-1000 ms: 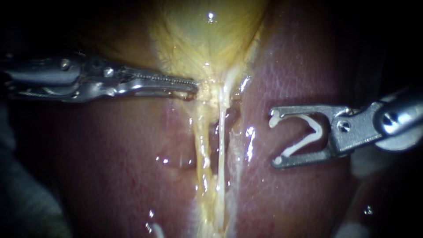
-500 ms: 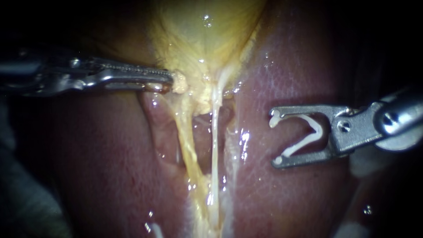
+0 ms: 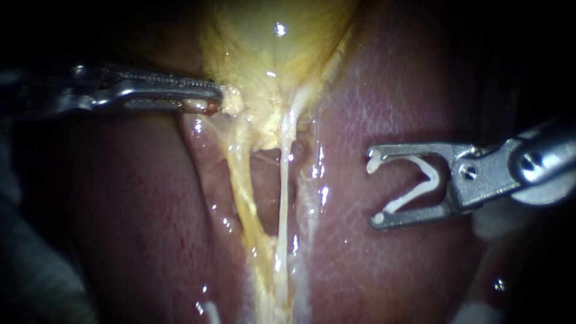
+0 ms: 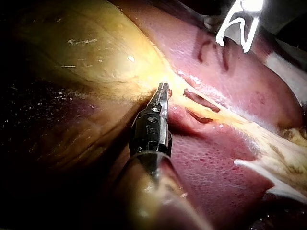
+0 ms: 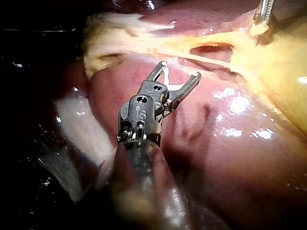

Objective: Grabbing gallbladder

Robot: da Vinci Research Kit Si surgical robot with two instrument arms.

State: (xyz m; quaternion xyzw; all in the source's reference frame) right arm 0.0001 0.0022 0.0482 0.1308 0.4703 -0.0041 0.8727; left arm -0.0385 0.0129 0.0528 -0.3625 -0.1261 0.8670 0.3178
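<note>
At the gallbladder's [image 3: 276, 54] narrow end: your left instrument [image 3: 211, 99] has its hand pinching a small nub of the yellow wall. The bite looks shallow.

Risk 1: the tissue is wet and glossy, so the nub could slip out or tear off if you pull harder.

Risk 2: below that end a yellowish tube [image 3: 240, 180] and a white tube [image 3: 282, 180] run off taut, with a gap between them. More pull likely strains where they join the gallbladder.

Risk 3: your right instrument [image 3: 374, 191] sits well apart from the gallbladder, beyond the tubes. Its hand is spread wide around an open white clip [image 3: 420, 186] seated against both halves. The hooked tips hang over the liver [image 3: 390, 108] and could scrape it.

Gallbladder: soft yellow sac, finely veined. Liver: smooth, pink-red, pebbled sheen. Instruments: hard bright metal; the left hand is toothed.
</note>
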